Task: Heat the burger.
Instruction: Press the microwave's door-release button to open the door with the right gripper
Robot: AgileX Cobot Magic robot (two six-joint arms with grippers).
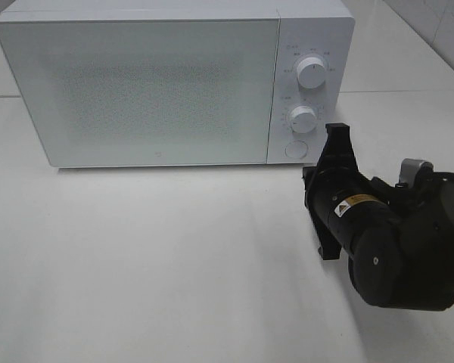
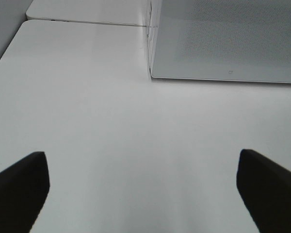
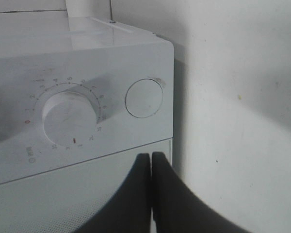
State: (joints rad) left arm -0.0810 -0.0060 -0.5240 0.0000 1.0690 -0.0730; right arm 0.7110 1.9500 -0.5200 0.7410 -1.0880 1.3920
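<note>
Right claw pressed together, near round button of shut microwave; left claw spread wide

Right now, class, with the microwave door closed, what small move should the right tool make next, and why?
Probably ease the shut right tool onto the round button: the tool sits close beside it, and the door is closed.

Small figures are printed round the lower knob of the microwave. Only a few dark digits are made out, the rest blurred. Marks round the upper knob are unreadable. A tiny logo low on the door cannot be read. A yellow-and-white warning label is stuck on the right arm, its text too small.
</note>
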